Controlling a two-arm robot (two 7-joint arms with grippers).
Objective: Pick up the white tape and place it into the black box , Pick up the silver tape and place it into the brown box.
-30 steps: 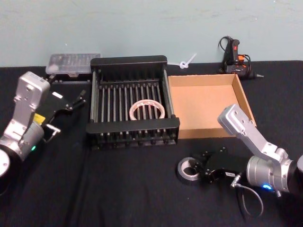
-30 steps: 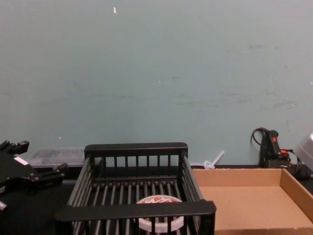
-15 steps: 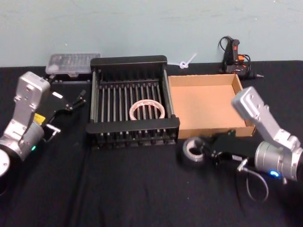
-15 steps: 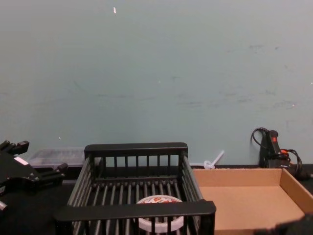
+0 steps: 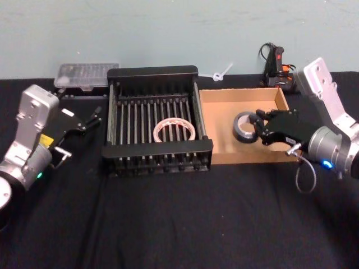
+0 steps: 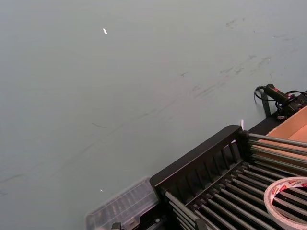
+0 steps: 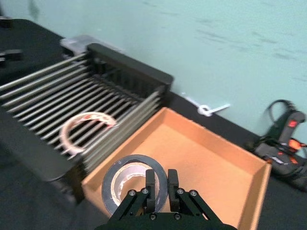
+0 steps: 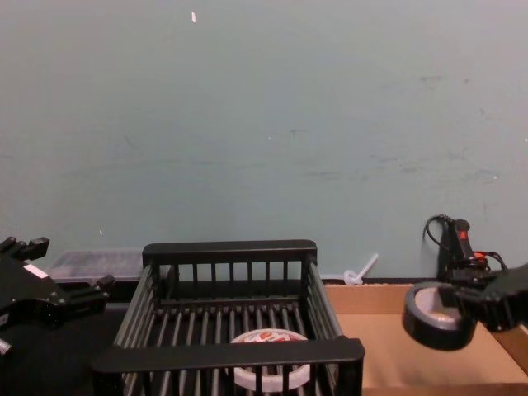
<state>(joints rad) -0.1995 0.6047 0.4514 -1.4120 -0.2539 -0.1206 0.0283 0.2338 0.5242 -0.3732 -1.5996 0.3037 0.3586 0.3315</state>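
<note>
1. The white tape (image 5: 174, 130) lies flat on the slatted floor of the black box (image 5: 157, 81), toward the front and a little right of centre. From where I stand, that half of the job looks done.

2. The step in hand is the second one. The right gripper (image 5: 258, 128) has its fingers pinched on the wall of the silver tape (image 5: 244, 126), one finger through the hole and one outside, as the right wrist view shows. The roll hangs off the gripper's tip and is held at a tilt.

3. The silver tape sits in the air above the brown box (image 5: 213, 126). In the chest view it floats clear of the cardboard rim, with the tray floor below it. The head view places it over the middle of the tray, nearer the front wall than the back.

4. The left gripper (image 5: 91, 118) is parked off to the left of the black box, above the dark table (image 5: 168, 224). It holds nothing, and its fingers are apart.

5. I judge the carry is nearly over. What remains is to lower the roll toward the tray floor and spread the fingers to let it go.

6. The roll hangs by one side of its wall, so it may tip as it drops. A low release would keep it inside the shallow walls. The inner finger must also clear the core on the way out, or it could drag the roll along.
</note>
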